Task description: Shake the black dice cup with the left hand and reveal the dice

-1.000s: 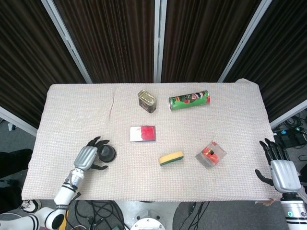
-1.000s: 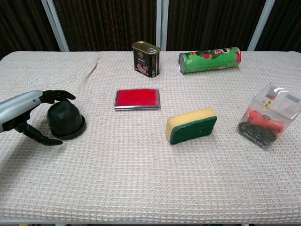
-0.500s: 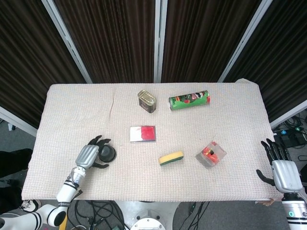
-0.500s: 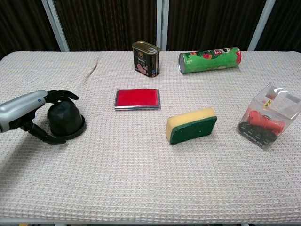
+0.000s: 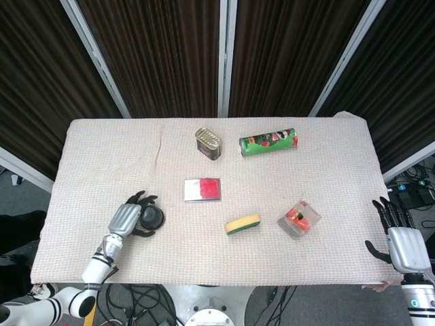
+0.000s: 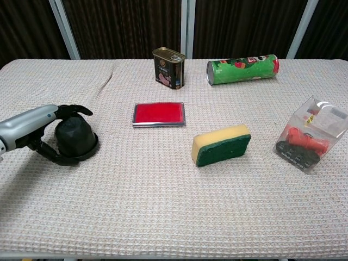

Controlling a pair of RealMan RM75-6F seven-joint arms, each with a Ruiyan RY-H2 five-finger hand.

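Note:
The black dice cup (image 5: pixel 152 217) (image 6: pixel 76 137) stands mouth-down on its round base at the table's front left. My left hand (image 5: pixel 125 220) (image 6: pixel 31 123) comes in from the left and wraps around it: the fingers (image 6: pixel 75 110) lie over the dome and the thumb touches the base rim in front. The cup rests on the cloth, and no dice show. Beyond the table's right front corner, my right hand (image 5: pixel 401 246) hangs with its fingers spread and nothing in it; the chest view does not show it.
A red flat tin (image 6: pixel 159 114) lies right of the cup, and a yellow-green sponge (image 6: pixel 221 143) sits mid-table. A clear box with a red item (image 6: pixel 310 136) is at right. A small can (image 6: pixel 168 67) and a lying green tube can (image 6: pixel 242 69) are at the back.
My left hand has slid right against the cup; its fingers now cover the dome and the thumb has closed in to the base. My right hand has drifted slightly right.

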